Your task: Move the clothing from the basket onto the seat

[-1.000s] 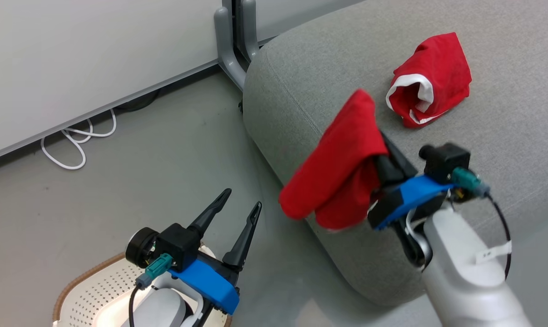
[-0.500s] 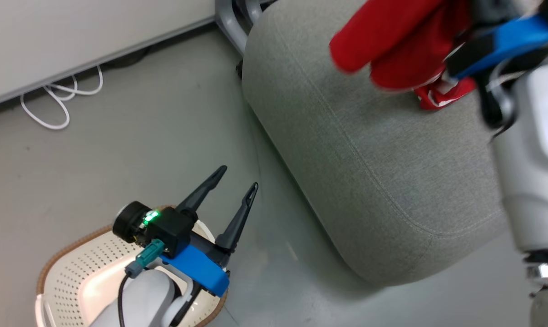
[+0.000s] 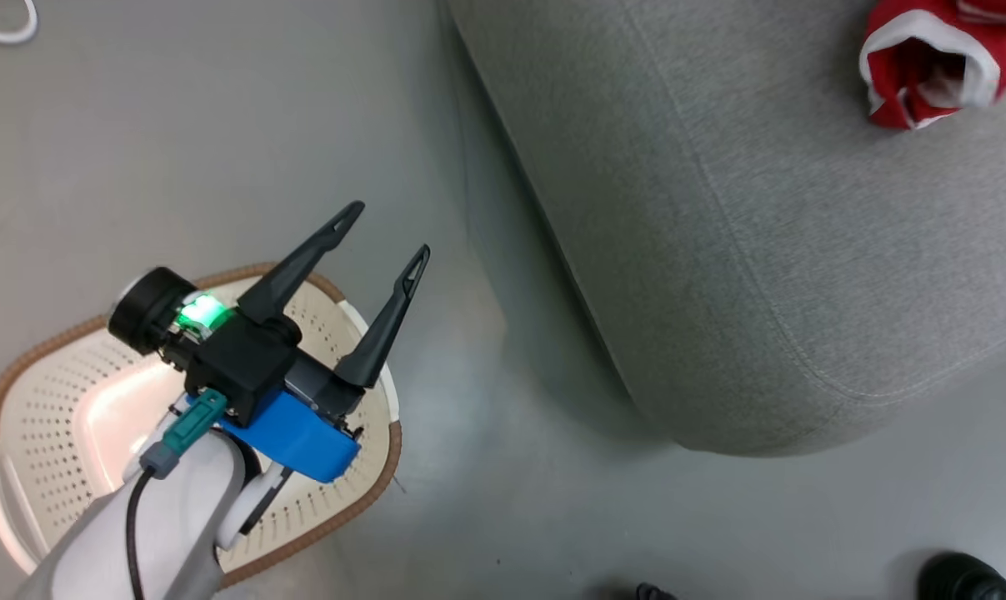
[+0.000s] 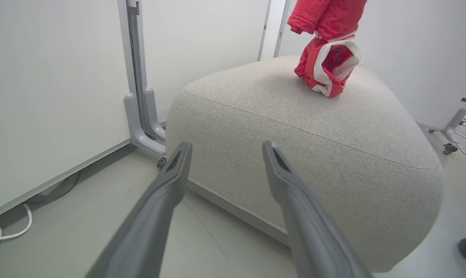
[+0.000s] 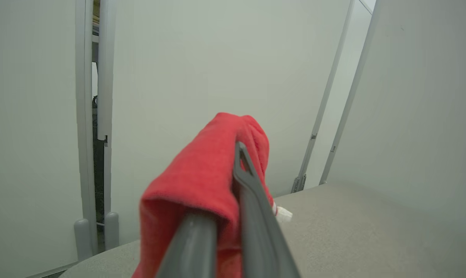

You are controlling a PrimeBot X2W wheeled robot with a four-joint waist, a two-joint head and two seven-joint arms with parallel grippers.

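My left gripper (image 3: 384, 233) is open and holds nothing; it hangs above the cream basket (image 3: 44, 400) with the brown rim, at the lower left. The basket's inside shows no cloth where I can see it. The grey seat (image 3: 761, 250) lies to the right, with one red piece of clothing (image 3: 894, 92) with white trim on top of it. In the left wrist view, that clothing (image 4: 325, 69) rests on the seat (image 4: 294, 135), and a second red piece (image 4: 325, 15) hangs just above it. My right gripper (image 5: 233, 154) is shut on this second red clothing (image 5: 194, 185) above the seat (image 5: 352, 224).
White wall panels on grey metal feet (image 4: 140, 127) stand behind the seat. White cables (image 4: 9, 231) lie on the floor by the panels. A dark shoe (image 3: 961, 579) is on the floor near the seat's front corner.
The head camera has tilted down, so the basket shows more fully. My right gripper with the red clothing rose over the seat and left the head view. The left gripper stays open.
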